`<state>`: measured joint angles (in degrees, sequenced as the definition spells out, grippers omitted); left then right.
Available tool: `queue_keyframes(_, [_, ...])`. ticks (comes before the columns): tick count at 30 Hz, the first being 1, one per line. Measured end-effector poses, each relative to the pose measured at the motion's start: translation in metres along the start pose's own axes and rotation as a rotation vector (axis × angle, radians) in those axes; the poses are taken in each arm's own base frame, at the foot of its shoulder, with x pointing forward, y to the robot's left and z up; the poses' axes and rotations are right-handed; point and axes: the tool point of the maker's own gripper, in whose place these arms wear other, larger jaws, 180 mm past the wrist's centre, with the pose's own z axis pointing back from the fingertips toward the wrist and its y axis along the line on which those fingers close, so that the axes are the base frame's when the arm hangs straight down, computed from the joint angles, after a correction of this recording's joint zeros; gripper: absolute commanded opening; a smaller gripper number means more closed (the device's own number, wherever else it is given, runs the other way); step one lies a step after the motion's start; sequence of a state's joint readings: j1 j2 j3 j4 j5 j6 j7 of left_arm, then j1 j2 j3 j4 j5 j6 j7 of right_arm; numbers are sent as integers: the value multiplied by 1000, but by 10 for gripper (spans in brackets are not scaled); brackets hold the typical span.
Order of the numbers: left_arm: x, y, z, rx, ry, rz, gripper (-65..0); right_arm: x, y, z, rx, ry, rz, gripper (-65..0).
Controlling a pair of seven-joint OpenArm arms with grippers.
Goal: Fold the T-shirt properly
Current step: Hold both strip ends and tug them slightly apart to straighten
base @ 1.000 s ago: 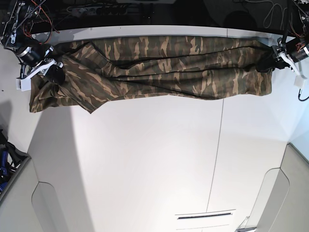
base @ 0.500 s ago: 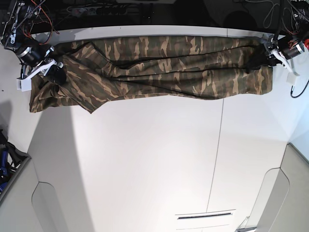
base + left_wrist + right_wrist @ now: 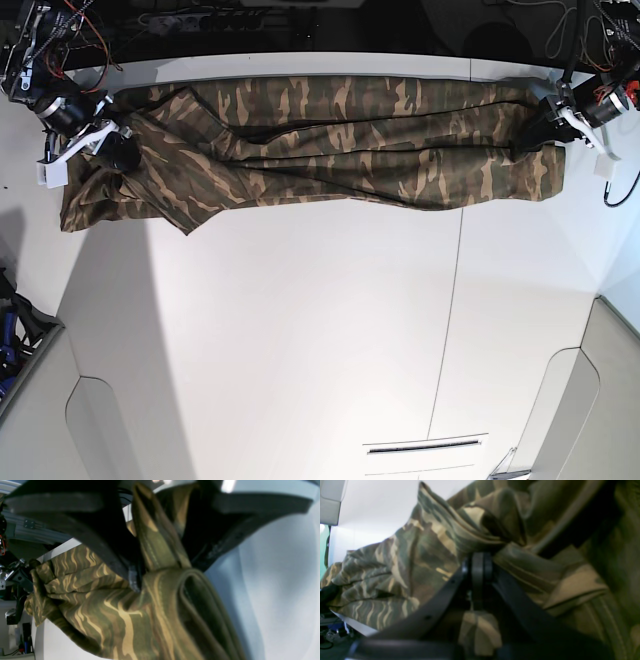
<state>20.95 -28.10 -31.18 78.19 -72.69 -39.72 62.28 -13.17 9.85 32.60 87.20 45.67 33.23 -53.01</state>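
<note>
The camouflage T-shirt [image 3: 330, 140] lies stretched in a long wrinkled band across the far part of the white table [image 3: 300, 330]. My left gripper [image 3: 541, 128] is shut on the shirt's right end; in the left wrist view its black fingers [image 3: 112, 552] pinch a folded hem of the shirt [image 3: 155, 545]. My right gripper [image 3: 108, 148] is shut on the shirt's left end; in the right wrist view its closed fingertips [image 3: 478, 565] clamp bunched cloth of the shirt [image 3: 420, 552]. The collar and neck label are not visible.
The table's far edge [image 3: 320, 60] runs just behind the shirt, with dark cables beyond. A thin seam [image 3: 458, 270] crosses the table. Grey panels sit at the near left [image 3: 60, 420] and near right [image 3: 590, 400]. A slot [image 3: 425, 446] is near the front edge.
My left gripper has moved a little leftward over the shirt, whose right end has stayed almost in place. My right gripper has stayed almost still.
</note>
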Motion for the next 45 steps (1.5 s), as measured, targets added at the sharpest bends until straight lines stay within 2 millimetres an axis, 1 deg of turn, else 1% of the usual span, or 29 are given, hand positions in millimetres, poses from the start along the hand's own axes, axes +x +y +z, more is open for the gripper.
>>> queue_keyframes(2, [2, -2, 0, -11, -9, 6, -453, 0, 1, 0, 4, -2, -3, -650])
queue_keyframes(3, [2, -3, 0, -17, -11, 10, -441, 0, 1, 0, 8, -2, -5, -650])
queue_keyframes(6, [1, -6, 0, -32, -6, 16, -343, 0, 1, 0, 8, -2, -5, -650])
queue_keyframes(7, [2, -7, 0, -37, -10, 19, -317, 0, 1, 0, 8, -2, -5, -650])
queue_keyframes(8, [3, -7, 0, -41, -14, 21, -308, 0, 1, 0, 8, -2, -5, -650])
queue_keyframes(14, [9, -10, -2, -50, -27, 17, -308, 0, 1, 0, 8, 3, -5, -650])
queue_keyframes(17, [17, -9, -5, -37, -36, -7, -309, -1, 1, 0, 8, 3, -5, -650])
queue_keyframes(20, [25, -7, -6, -20, -66, -22, -310, -1, 1, 0, 8, 6, -5, -650])
queue_keyframes(23, [28, -1, -7, 18, -64, -50, -311, -1, 1, 0, 8, 5, -5, -650])
queue_keyframes(25, [34, -1, -7, 18, -94, -53, -311, -1, 1, 0, 8, 6, -5, -650])
queue_keyframes(27, [35, -1, -7, 19, -100, -53, -314, -1, 2, 0, 8, 6, -5, -650])
queue_keyframes(28, [34, -1, -7, 21, -98, -55, -344, -1, 2, 0, 8, 6, -5, -650])
queue_keyframes(31, [36, 2, -9, 44, -92, -73, -464, 0, 2, 0, 14, 2, -9, -650])
queue_keyframes(33, [40, -1, -12, 39, -105, -77, -521, 0, 3, 0, 17, 0, -11, -650])
queue_keyframes(36, [41, -1, -17, 46, -106, -84, -650, -2, 3, 0, 16, 9, -10, -650])
queue_keyframes(38, [38, 2, -18, 67, -95, -95, -650, -1, 5, 0, 25, 5, -16, -650])
queue_keyframes(41, [44, 4, -18, 81, -126, -106, -650, 0, 6, 0, 32, 3, -20, -650])
queue_keyframes(45, [48, 4, -16, 84, -137, -114, -650, -1, 14, 1, 78, 7, -47, -650])
